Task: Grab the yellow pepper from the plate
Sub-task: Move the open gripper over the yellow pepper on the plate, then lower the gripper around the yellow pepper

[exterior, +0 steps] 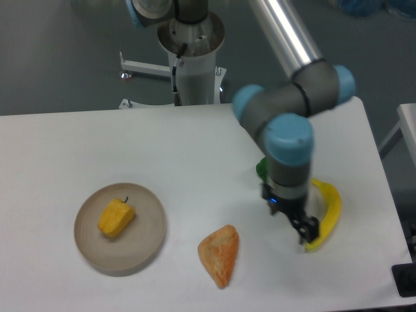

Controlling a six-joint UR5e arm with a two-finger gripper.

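Observation:
The yellow pepper [116,218] lies on the round beige plate [146,244] at the front left of the white table, its thin dark stem pointing up and right. My gripper [305,233] hangs far to the right of the plate, well above the table next to a yellow banana. It holds nothing that I can see. Its fingers are dark and small here, and they are open.
An orange wedge-shaped piece [220,254] lies between the plate and the gripper. A curved yellow banana [327,216] lies right beside the gripper. A green object [260,169] is partly hidden behind the wrist. The robot base [192,52] stands at the table's back.

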